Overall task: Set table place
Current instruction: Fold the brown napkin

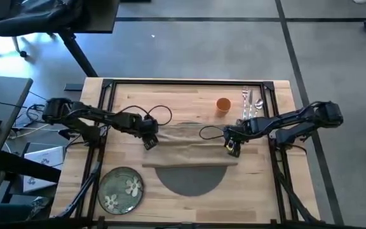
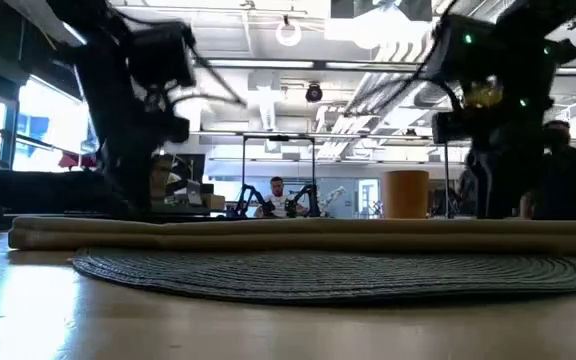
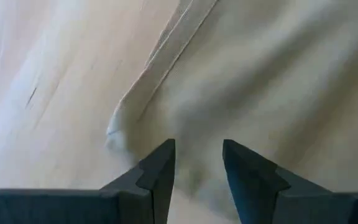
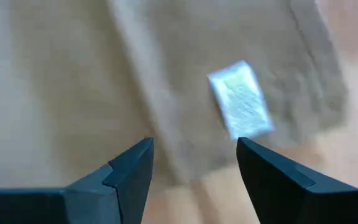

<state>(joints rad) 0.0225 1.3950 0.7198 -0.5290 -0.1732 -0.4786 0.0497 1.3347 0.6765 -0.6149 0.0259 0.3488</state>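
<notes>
Two robot arms over a tan napkin (image 1: 192, 145) on a wooden desk (image 1: 265, 184).

High view: nearest, the green plate (image 1: 121, 188) sits at the desk's near left and the dark placemat (image 1: 191, 179) at near centre, its far half under the napkin. The left end effector (image 1: 150, 143) is at the napkin's left end, the right end effector (image 1: 233, 149) at its right end. The orange cup (image 1: 223, 105) and cutlery (image 1: 251, 105) lie far right. Wrist views: both end effectors' fingers are parted, holding nothing.
</notes>
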